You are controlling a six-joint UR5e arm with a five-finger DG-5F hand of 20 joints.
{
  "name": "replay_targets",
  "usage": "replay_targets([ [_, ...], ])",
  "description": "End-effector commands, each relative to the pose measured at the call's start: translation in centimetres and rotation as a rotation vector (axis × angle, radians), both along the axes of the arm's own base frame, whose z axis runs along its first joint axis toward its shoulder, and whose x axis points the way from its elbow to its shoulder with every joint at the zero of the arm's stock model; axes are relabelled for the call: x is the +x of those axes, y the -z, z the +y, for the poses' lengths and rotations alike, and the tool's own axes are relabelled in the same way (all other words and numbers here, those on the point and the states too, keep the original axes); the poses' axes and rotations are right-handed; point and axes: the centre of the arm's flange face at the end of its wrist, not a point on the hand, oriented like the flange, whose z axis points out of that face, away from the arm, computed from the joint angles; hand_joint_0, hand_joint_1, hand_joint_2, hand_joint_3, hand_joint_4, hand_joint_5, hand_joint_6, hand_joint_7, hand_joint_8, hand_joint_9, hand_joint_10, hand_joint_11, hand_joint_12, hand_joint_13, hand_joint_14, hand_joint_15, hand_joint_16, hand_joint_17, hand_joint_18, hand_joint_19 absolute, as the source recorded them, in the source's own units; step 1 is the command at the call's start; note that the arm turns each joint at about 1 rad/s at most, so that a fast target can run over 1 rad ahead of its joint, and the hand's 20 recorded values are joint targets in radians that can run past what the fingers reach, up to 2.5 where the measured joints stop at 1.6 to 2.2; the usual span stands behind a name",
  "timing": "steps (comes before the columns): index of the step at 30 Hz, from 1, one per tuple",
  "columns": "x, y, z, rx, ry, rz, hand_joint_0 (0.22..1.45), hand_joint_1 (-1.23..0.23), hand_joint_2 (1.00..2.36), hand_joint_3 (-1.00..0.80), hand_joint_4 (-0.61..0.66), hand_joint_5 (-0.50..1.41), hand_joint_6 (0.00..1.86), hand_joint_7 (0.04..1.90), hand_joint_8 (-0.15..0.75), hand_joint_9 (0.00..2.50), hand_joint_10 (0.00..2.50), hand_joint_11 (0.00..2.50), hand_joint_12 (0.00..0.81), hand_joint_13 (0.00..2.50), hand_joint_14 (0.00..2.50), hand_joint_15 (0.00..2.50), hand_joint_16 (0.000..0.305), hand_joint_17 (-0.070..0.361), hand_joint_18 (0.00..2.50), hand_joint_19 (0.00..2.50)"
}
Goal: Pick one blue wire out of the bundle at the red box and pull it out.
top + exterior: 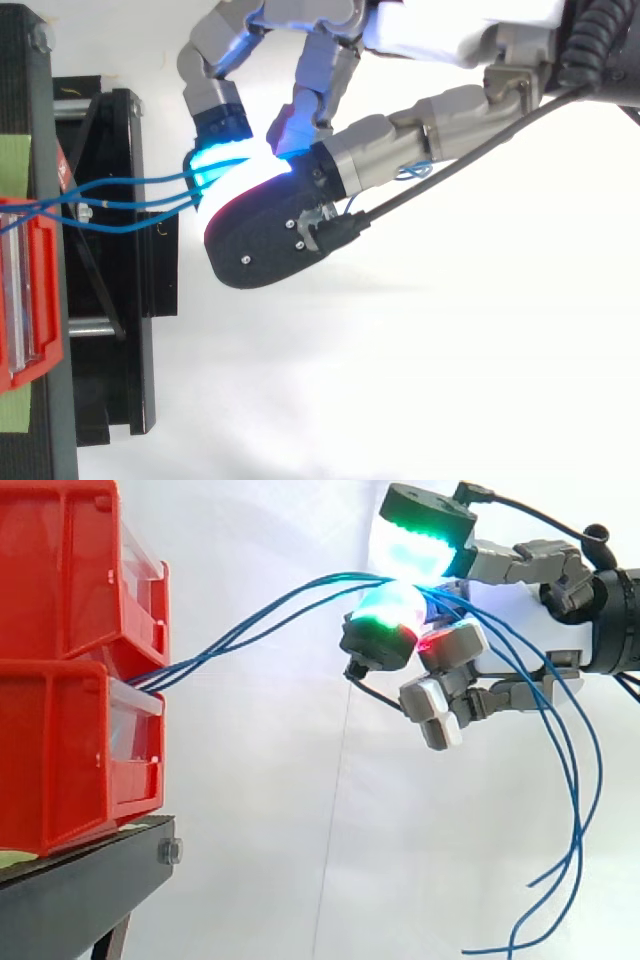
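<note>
Several thin blue wires (260,615) run out of the gap between two stacked red bins (70,660) at the left and rise to the right. My hand (500,630) comes in from the right, its glowing pads (395,610) pinched together on the wires about mid-frame. Past the pinch the blue wire ends (570,810) hang down in loose curves at the lower right. In the top view the blue wires (120,195) spread from the red bin (30,290) to the pinching fingertips (215,160). How many wires sit in the pinch is hidden by the pads.
The bins stand on a black stand (90,890) with a bolt at its corner. A white curtain (300,830) hangs behind. The black frame of the stand (110,300) lies under the wires in the top view.
</note>
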Motion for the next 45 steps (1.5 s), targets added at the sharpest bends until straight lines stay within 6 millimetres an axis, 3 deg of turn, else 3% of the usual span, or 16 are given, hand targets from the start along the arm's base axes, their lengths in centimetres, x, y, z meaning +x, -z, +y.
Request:
replay_targets([
  [1,0.01,0.05,0.21,0.0,-0.003,0.002,0.61,-0.75,1.02,-0.28,0.17,-0.06,0.91,1.24,0.4,1.39,0.02,0.85,0.422,1.16,0.02,0.68,0.05,0.112,1.05,0.64],
  [7,0.03,-0.02,0.21,0.0,-0.003,0.001,0.63,-0.86,1.02,-0.28,0.17,-0.08,0.92,1.2,0.391,1.32,0.02,0.86,0.419,1.13,0.02,0.68,0.05,0.113,1.03,0.61],
  [16,0.07,-0.02,0.43,0.0,-0.005,0.001,0.72,-0.94,1.0,-0.49,0.03,-0.12,0.94,1.18,0.34,1.16,0.02,0.82,0.41,1.03,0.02,0.64,0.05,0.113,0.96,0.54],
  [22,0.09,-0.02,0.54,0.0,-0.006,0.001,0.68,-0.95,1.0,-0.5,0.11,-0.15,0.95,1.06,0.323,1.05,0.02,0.79,0.415,0.97,0.02,0.62,0.052,0.117,0.93,0.53],
  [25,0.09,-0.02,0.55,0.0,-0.008,0.001,0.57,-0.9,1.0,-0.5,0.15,-0.16,0.95,1.01,0.332,1.04,0.02,0.81,0.424,0.96,0.02,0.63,0.054,0.122,0.92,0.56],
  [28,0.09,-0.02,0.55,0.0,-0.008,0.001,0.47,-0.73,1.0,-0.5,0.18,-0.14,0.94,1.02,0.372,1.1,0.02,0.8,0.451,0.98,0.02,0.64,0.061,0.136,0.94,0.6],
  [31,0.09,-0.02,0.55,0.002,-0.008,0.001,0.46,-0.49,1.0,-0.5,0.17,-0.11,0.91,1.08,0.391,1.2,0.02,0.79,0.467,1.02,0.02,0.63,0.061,0.138,0.95,0.63],
  [34,0.09,-0.02,0.55,0.002,-0.008,0.001,0.53,-0.39,1.0,-0.5,0.16,-0.1,0.9,1.14,0.373,1.24,0.02,0.79,0.439,1.04,0.02,0.65,0.056,0.126,0.92,0.67],
  [45,0.07,-0.13,0.57,0.003,-0.009,-0.001,0.6,-0.61,1.01,-0.34,0.17,-0.07,0.89,1.22,0.381,1.37,0.02,0.84,0.421,1.11,0.02,0.66,0.05,0.113,0.99,0.66],
])
